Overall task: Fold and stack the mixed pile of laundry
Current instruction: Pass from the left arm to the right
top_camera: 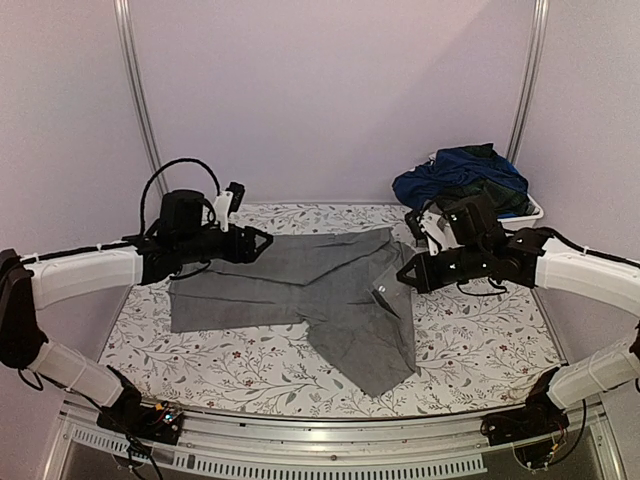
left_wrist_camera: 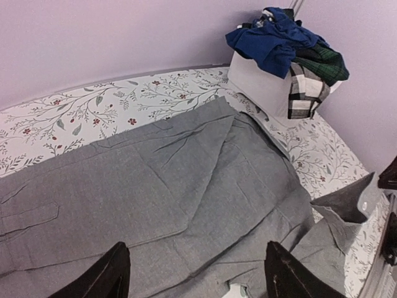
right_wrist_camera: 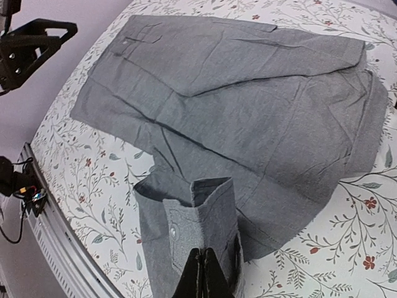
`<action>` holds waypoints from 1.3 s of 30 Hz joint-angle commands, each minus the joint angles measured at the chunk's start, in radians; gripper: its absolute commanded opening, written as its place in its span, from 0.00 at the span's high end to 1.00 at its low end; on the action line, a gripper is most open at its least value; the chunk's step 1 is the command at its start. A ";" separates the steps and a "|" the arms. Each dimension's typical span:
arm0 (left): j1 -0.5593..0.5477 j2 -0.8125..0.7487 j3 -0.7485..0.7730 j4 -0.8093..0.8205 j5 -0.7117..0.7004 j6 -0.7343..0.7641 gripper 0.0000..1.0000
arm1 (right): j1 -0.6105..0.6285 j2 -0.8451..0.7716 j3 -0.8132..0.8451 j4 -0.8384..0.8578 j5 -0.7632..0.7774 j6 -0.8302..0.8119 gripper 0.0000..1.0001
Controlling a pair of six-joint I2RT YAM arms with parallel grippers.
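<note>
We see pale lilac walls (top_camera: pixel 330 90), smooth and matte, closing in the back and both sides, with slim metal posts (top_camera: pixel 135 90) running up them. Below lies the tabletop (top_camera: pixel 480 350), white and printed with grey leafy vines and small red flowers. A ribbed metal rail (top_camera: pixel 330 425) edges its near side.

The grey shirt (top_camera: pixel 300 285) lies spread across the middle of the tabletop. It is a thin woven fabric with a fine heathered grain, mostly flat but crossed by soft creases and folded edges. Its broad body runs left to right, and one sleeve angles toward the near right.

At the far right corner stands a white plastic bin (left_wrist_camera: pixel 257 84), boxy and plain-sided. The rest of the pile is heaped in it. We see a rumpled navy garment (left_wrist_camera: pixel 267 40) on top and a dark green plaid one (left_wrist_camera: pixel 322 62) beside it, with a black-and-white checked fold hanging over the bin's wall.

The left tool (left_wrist_camera: pixel 197 276) hangs over the shirt's left part with its black fingers (left_wrist_camera: pixel 105 276) wide apart and nothing between them.

The right tool (right_wrist_camera: pixel 201 273) is pinched together on the shirt's cuff (right_wrist_camera: pixel 198 211) and holds it raised off the tabletop. The cuff is a stiff doubled band with a small pale button (right_wrist_camera: pixel 174 231).
</note>
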 commanded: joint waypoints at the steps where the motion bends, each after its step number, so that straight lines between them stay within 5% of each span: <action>1: -0.035 -0.069 -0.084 0.171 0.114 0.065 0.25 | -0.002 -0.090 -0.005 0.128 -0.263 -0.064 1.00; 6: -0.093 -0.118 -0.152 0.297 0.276 0.103 0.01 | 0.007 -0.075 0.126 0.129 -0.388 -0.126 1.00; 12: -0.225 -0.152 -0.144 0.306 0.316 0.191 0.00 | 0.035 0.009 0.245 0.126 -0.577 -0.186 1.00; 25: -0.335 -0.179 -0.088 0.229 0.440 0.209 0.02 | 0.118 0.161 0.409 -0.029 -0.645 -0.351 1.00; 31: -0.384 -0.177 -0.056 0.168 0.412 0.218 0.18 | 0.118 0.182 0.445 -0.052 -0.669 -0.387 1.00; 35: -0.409 -0.148 -0.010 0.112 0.444 0.219 0.39 | 0.119 0.210 0.469 -0.076 -0.681 -0.413 1.00; 37: -0.435 -0.131 0.017 0.072 0.448 0.240 0.58 | 0.118 0.217 0.482 -0.083 -0.682 -0.423 1.00; 38: -0.444 -0.122 0.031 0.049 0.446 0.249 0.80 | 0.118 0.219 0.485 -0.083 -0.679 -0.425 1.00; 39: -0.449 -0.117 0.042 0.034 0.444 0.249 0.91 | 0.118 0.220 0.486 -0.083 -0.675 -0.428 1.00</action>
